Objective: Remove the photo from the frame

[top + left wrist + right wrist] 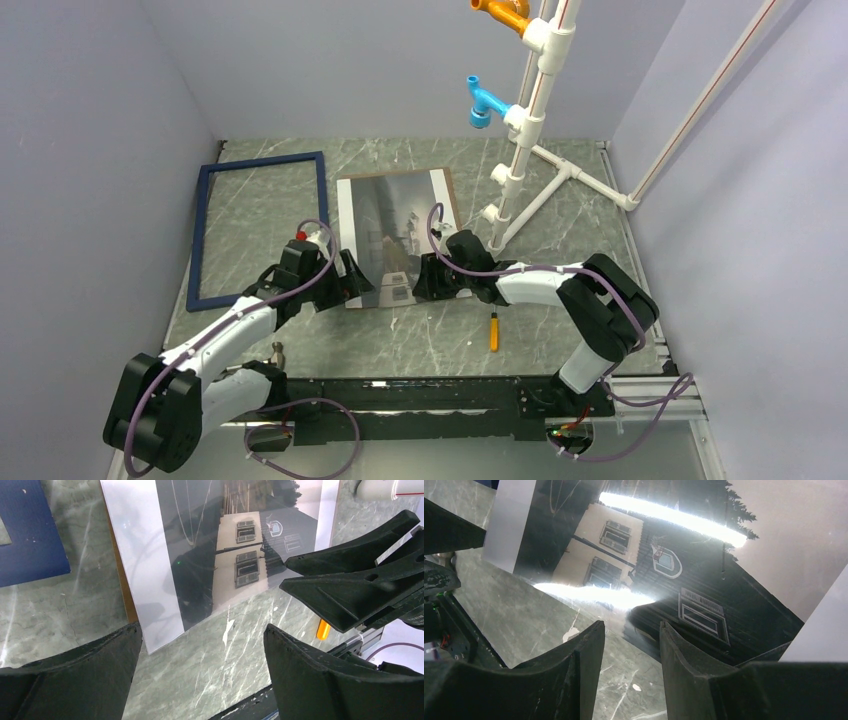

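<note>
The photo (395, 225), a dark greyish print with white side strips on brown board, lies flat mid-table, outside the frame. The navy blue frame (203, 235) lies empty to its left, apart from it. My left gripper (360, 290) is open wide and empty at the photo's near left corner; the left wrist view shows its jaws (202, 635) over bare marble just short of the photo (200, 555), with the frame (30, 535) at upper left. My right gripper (420, 280) is open and empty at the photo's near edge (684, 580), its jaws (631, 627) less wide apart.
A white pipe stand (525, 130) with blue and orange fittings stands behind and right of the photo. An orange-handled screwdriver (493, 332) lies on the marble near my right arm. Grey walls enclose the table; a black rail (430, 395) runs along the near edge.
</note>
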